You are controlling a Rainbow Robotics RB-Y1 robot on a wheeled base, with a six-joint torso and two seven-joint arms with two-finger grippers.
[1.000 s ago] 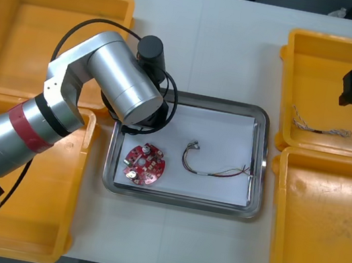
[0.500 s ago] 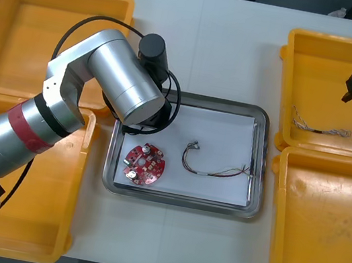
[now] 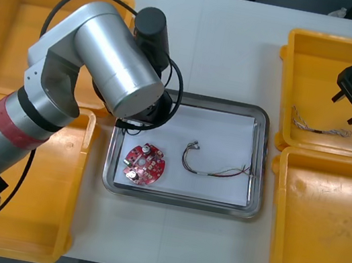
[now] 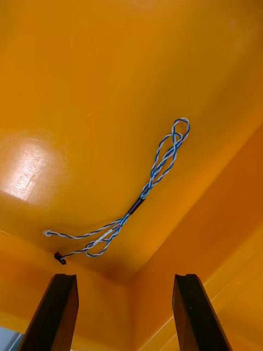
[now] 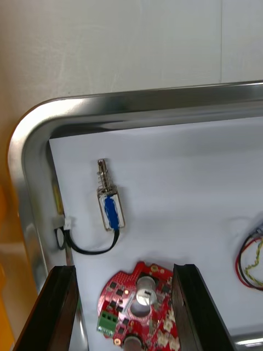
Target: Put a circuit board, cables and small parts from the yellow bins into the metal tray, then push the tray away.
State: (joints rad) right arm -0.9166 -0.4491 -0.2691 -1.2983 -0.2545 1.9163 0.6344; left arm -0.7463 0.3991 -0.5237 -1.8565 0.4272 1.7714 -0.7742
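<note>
Twisted blue and white cable (image 4: 137,205), lying slack on the floor of the far right yellow bin (image 3: 324,62), one end looped and the other splayed out close to the bin's wall. The right gripper (image 4: 125,279) hangs above it with its fingers spread wide and nothing between them. This appears to be the approach for the next pick.

A sound grasp would take the dark sleeve at mid-length, where the strands run together. The fingers should straddle the cable across its run and reach the bin floor before they close. The splayed end is a poor target, since it sits so near the wall that a finger might foul there.

The metal tray (image 3: 261,160), between the bins, already holds a circuit board (image 3: 144,164), a red and yellow cable (image 3: 213,172) and a small metal part (image 5: 109,200). The left gripper (image 5: 123,267) is poised over the tray's corner, fingers apart and empty.
</note>
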